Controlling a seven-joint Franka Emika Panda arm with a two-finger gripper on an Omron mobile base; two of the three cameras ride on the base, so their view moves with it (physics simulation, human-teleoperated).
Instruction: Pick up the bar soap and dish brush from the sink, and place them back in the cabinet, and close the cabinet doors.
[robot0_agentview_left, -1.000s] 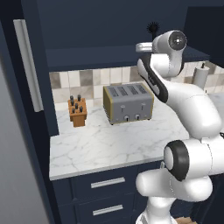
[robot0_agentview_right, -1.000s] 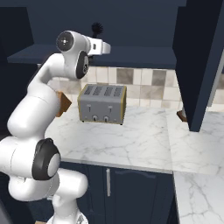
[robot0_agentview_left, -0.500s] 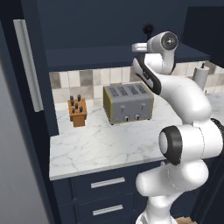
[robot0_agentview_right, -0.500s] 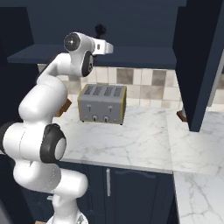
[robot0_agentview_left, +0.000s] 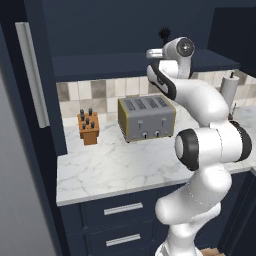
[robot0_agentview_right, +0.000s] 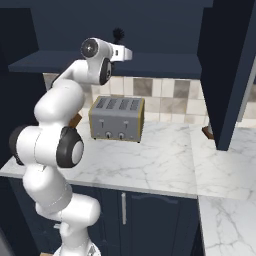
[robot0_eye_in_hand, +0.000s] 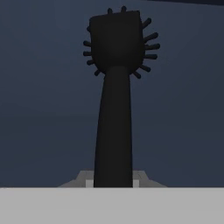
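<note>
The dish brush (robot0_eye_in_hand: 114, 87) is all black and points away from my hand toward the navy inside of the cabinet (robot0_agentview_left: 100, 30). Its bristly head (robot0_agentview_left: 162, 34) sticks up just above the cabinet's inner shelf (robot0_agentview_left: 100, 64); the same head (robot0_agentview_right: 118, 34) shows in the right base view. My gripper (robot0_eye_in_hand: 113, 182) is shut on the brush's handle, raised to shelf height. Both cabinet doors stand open: the left door (robot0_agentview_left: 20, 100) with its long silver handle (robot0_agentview_left: 31, 75), and the right door (robot0_agentview_right: 227, 75). The bar soap and the sink are out of view.
Below the cabinet, a silver toaster (robot0_agentview_left: 146, 117) stands on the marble counter (robot0_agentview_left: 110, 165), with a wooden knife block (robot0_agentview_left: 88, 127) to its left and a paper towel roll (robot0_agentview_left: 229, 90) at the right. Navy drawers (robot0_agentview_left: 122, 210) sit under the counter.
The arm's upper links have swung round and the hand has edged a little further toward the cabinet shelf. The brush stays in the shut gripper.
</note>
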